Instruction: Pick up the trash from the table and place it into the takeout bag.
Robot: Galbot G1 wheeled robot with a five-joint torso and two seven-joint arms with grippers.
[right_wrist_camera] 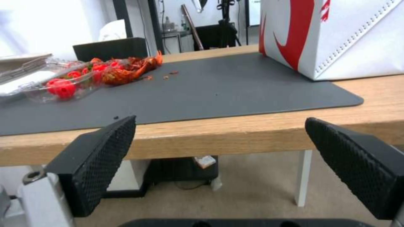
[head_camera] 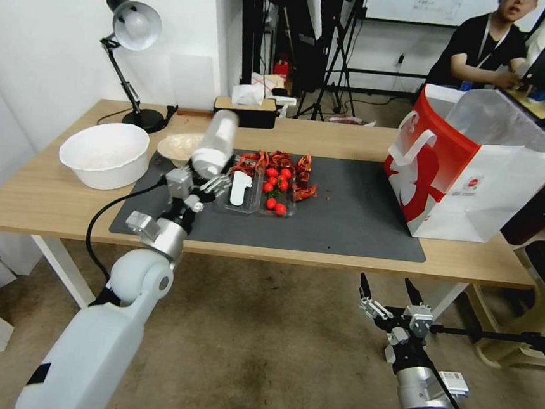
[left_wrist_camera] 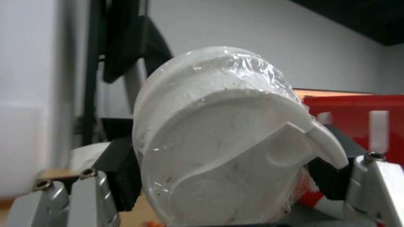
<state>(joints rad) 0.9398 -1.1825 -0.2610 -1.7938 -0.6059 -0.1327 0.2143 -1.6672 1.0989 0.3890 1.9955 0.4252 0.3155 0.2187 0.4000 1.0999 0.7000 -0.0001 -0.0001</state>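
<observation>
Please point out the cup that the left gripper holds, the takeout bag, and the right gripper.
cup (left_wrist_camera: 219,151): left wrist view, on its white lid.
takeout bag (head_camera: 515,187): head view, on its white side.
right gripper (head_camera: 391,290): head view, between its fingertips.

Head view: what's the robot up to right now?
The left gripper is shut on a clear white-lidded cup, held tilted above the left end of the dark grey mat on the light-wood table. The right gripper hangs open below the table's front edge. The red-and-white paper takeout bag stands at the mat's right end. A clear plastic tray of red food scraps sits mid-mat.
</observation>
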